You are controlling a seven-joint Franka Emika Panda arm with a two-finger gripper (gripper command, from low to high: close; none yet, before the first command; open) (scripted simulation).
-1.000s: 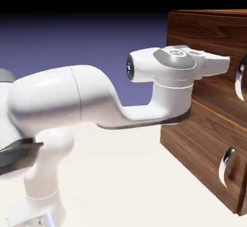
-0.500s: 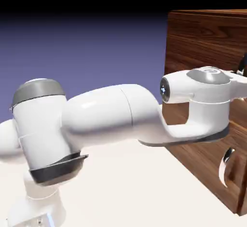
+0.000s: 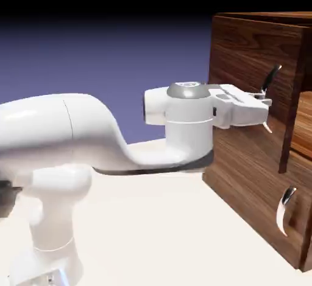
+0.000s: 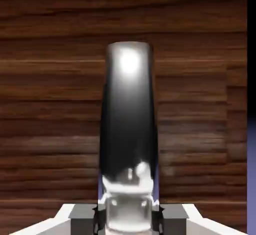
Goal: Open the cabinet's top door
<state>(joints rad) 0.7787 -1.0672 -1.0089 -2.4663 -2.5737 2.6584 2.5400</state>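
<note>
The dark walnut cabinet [image 3: 256, 181] fills the exterior view's right. Its top door [image 3: 244, 47] stands swung outward, and a gap with lighter wood inside shows behind its free edge. My gripper [image 3: 265, 99] is shut on the door's curved silver handle [image 3: 272, 79]. In the hand view the handle [image 4: 127, 114] rises large and shiny from between my grey fingertips [image 4: 82, 215], with the gripper [image 4: 127, 219] closed around its middle. The door's wood grain [image 4: 50, 79] fills the space behind it.
The lower, shorter panel [image 3: 244, 187] is closed, with its own silver handle [image 3: 284, 209]. My white arm [image 3: 91, 132] stretches across the pale table [image 3: 170, 242] from the left. A strip of blue-violet backdrop [image 4: 251, 154] shows past the door's right edge in the hand view.
The gripper reached the handle and closed on it. The arm then pulled back to the left, and the top door swung outward with the handle, opening a gap at its free edge.
</note>
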